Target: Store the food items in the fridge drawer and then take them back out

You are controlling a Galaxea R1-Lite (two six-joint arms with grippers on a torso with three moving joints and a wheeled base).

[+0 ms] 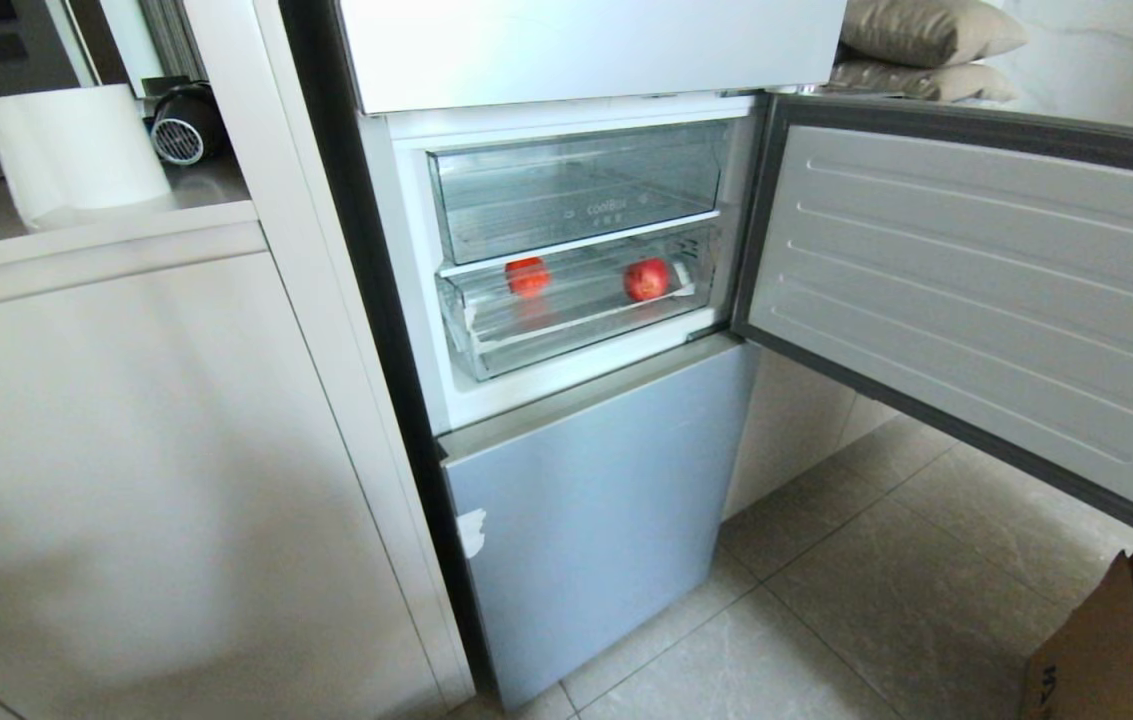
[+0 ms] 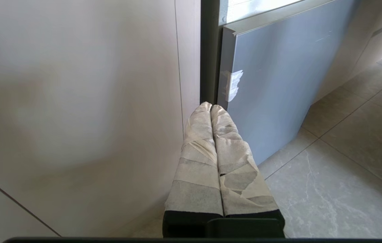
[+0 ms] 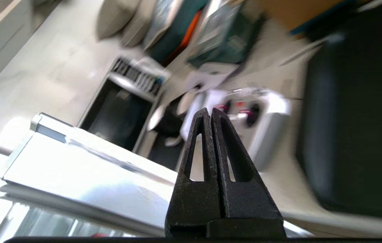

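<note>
In the head view two red food items lie in the fridge drawer (image 1: 486, 345), one on the left (image 1: 527, 276) and one on the right (image 1: 647, 279). The drawer is clear, shallow and ribbed, below a lettered clear drawer (image 1: 576, 190). Neither arm shows in the head view. My left gripper (image 2: 210, 107), wrapped in pale tape, is shut and empty, low beside the lower fridge door (image 2: 271, 77). My right gripper (image 3: 209, 110) is shut and empty, in the air above a white fridge edge (image 3: 86, 168).
The fridge door (image 1: 976, 300) stands open to the right over the tiled floor (image 1: 876, 600). A beige cabinet (image 1: 126, 450) flanks the fridge on the left. A cardboard box (image 1: 1126, 650) sits at the lower right. Cushions (image 1: 926, 45) lie on top behind the door.
</note>
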